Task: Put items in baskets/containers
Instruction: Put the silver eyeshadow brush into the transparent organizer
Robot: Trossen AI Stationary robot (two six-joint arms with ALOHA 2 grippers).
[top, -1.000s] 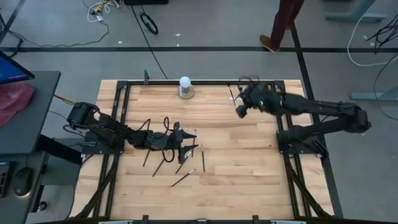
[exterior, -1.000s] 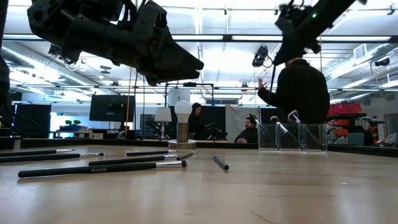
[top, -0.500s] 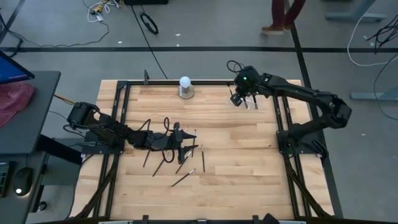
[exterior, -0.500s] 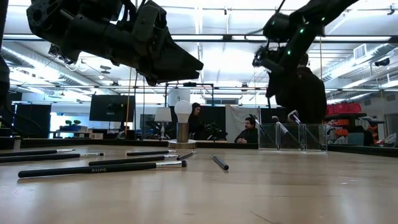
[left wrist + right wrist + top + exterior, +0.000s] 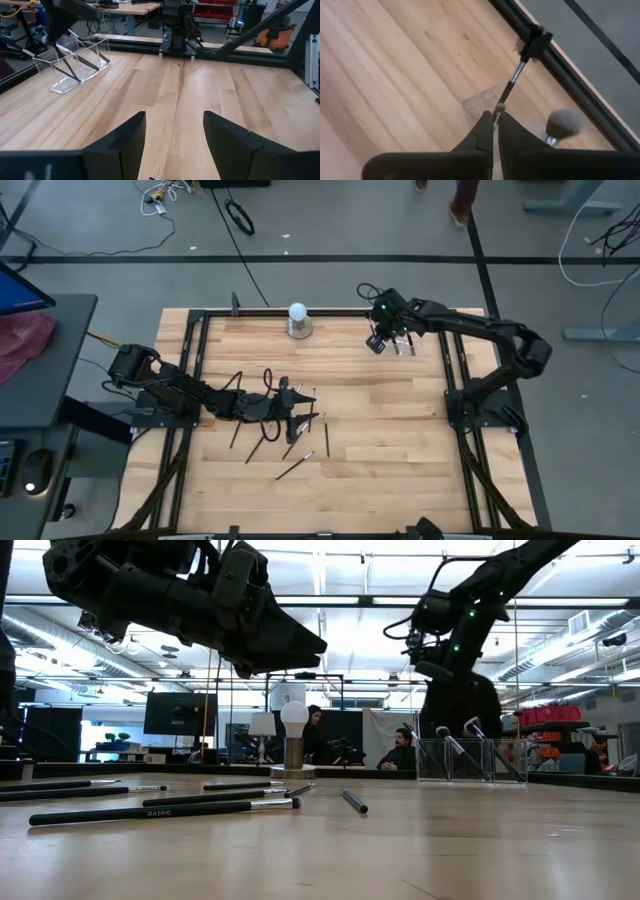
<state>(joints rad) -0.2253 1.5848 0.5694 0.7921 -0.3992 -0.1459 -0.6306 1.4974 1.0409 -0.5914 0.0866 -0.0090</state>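
Right pincer (image 5: 377,343) has swung beside the clear holder (image 5: 75,65) (brushes (image 5: 452,747) inside), pressed together.

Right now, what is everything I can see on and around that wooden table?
Thin dark-handled makeup brushes: several, black with pale tips, loose near the table's middle.
Clear plastic holder: one, transparent, far right corner, some brushes standing in it.
White ball on round grey base: one, far edge.
People: a few, in the room behind.
Left gripper: fingers open, above the loose brushes.
Right gripper: fingers shut, over the holder.
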